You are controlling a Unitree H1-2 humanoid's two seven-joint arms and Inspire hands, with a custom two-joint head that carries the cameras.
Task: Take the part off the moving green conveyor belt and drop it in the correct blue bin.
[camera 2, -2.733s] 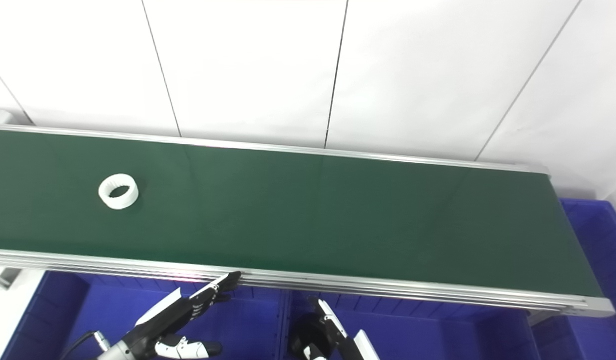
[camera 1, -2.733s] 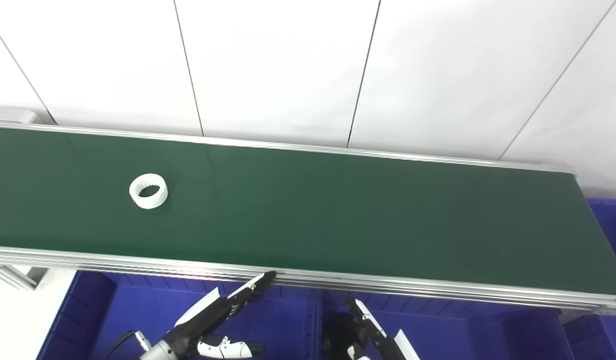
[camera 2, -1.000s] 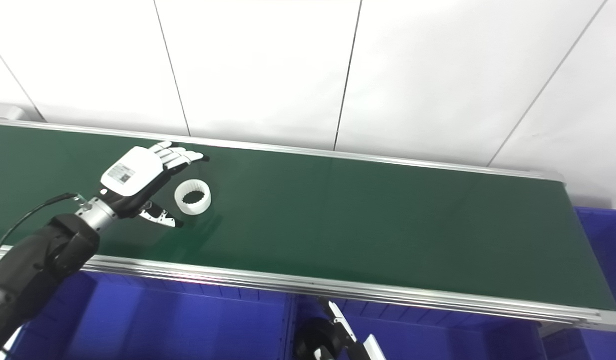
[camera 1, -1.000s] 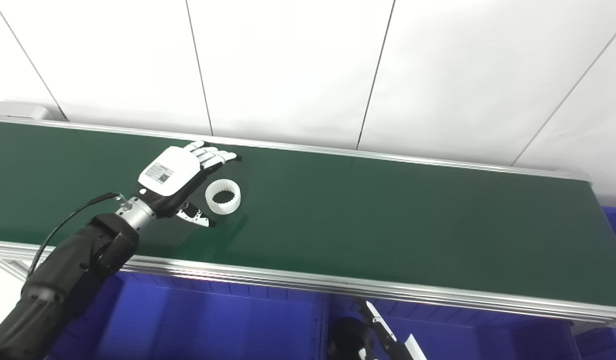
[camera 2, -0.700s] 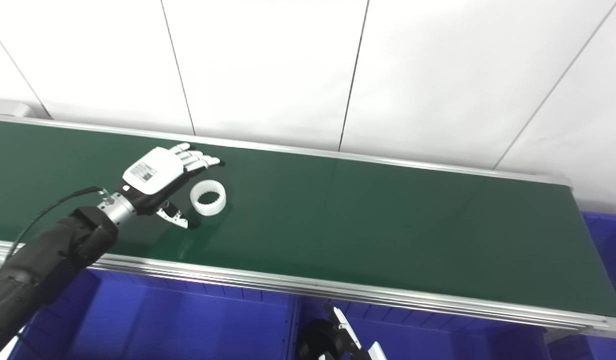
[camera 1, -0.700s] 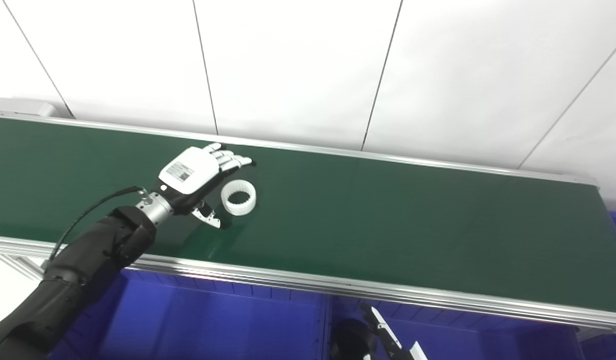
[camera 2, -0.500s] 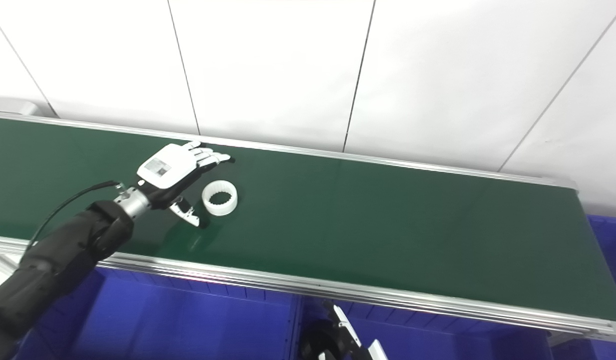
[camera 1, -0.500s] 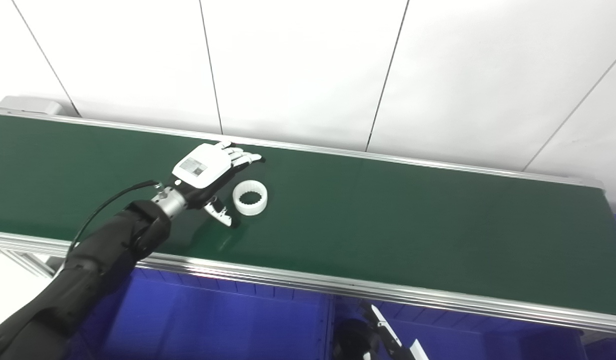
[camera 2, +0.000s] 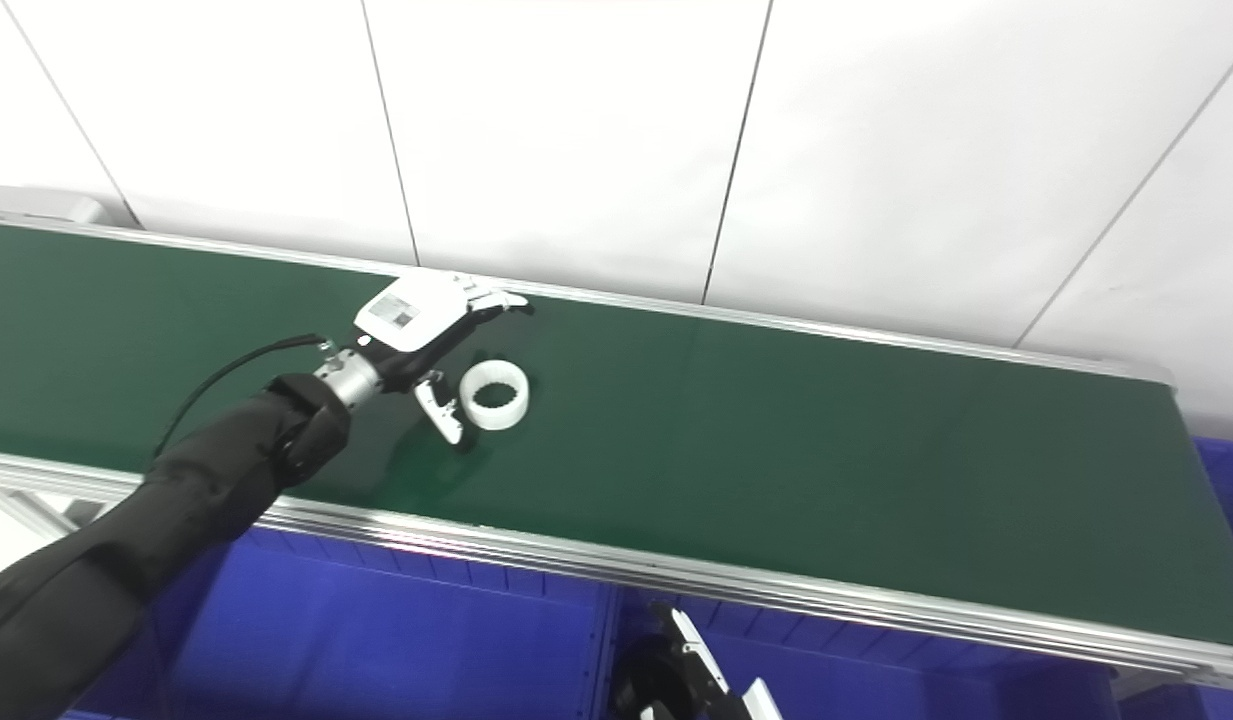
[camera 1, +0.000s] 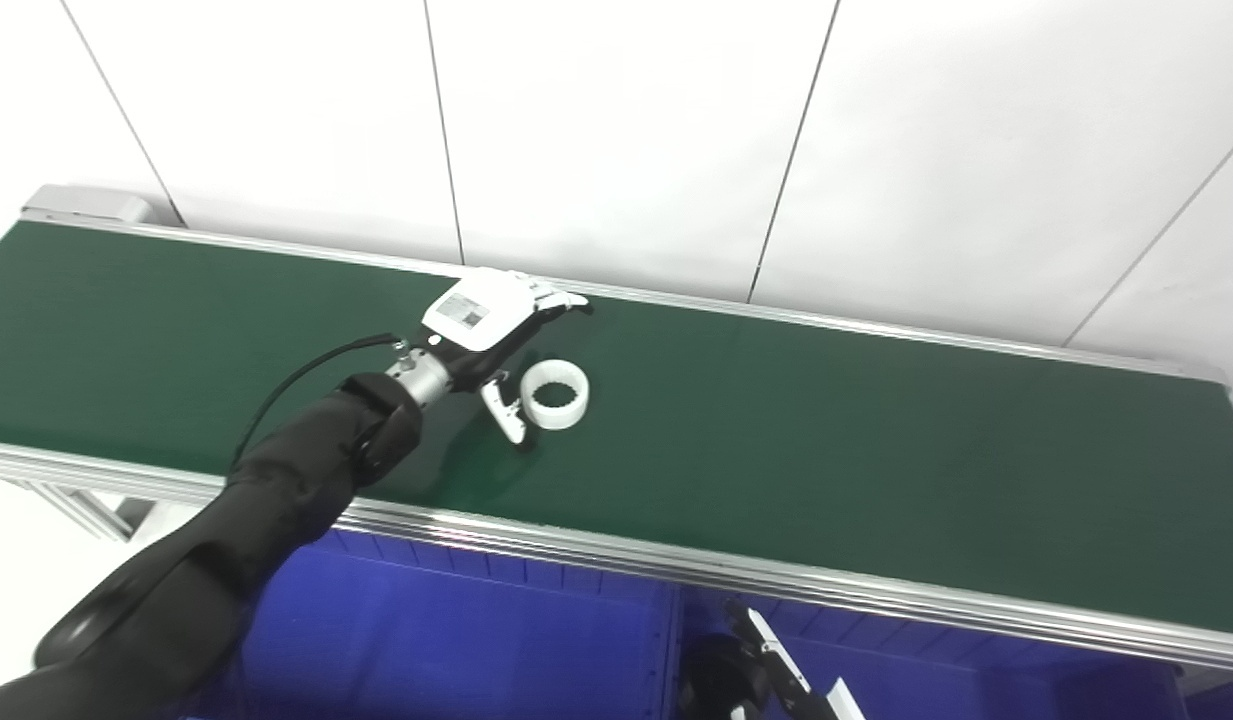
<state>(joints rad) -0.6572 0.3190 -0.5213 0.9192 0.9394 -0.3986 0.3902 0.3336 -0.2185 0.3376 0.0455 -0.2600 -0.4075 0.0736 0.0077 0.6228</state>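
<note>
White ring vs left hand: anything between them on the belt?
Nothing. In the right eye view only bare green belt shows between the white ring and the open left hand, whose thumb sits just beside the ring.

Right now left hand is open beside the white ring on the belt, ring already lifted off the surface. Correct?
Not quite. The white ring lies flat on the green belt, not lifted. The left eye view shows it beside the open left hand, thumb next to it and fingers past its far side, not closed on it.
</note>
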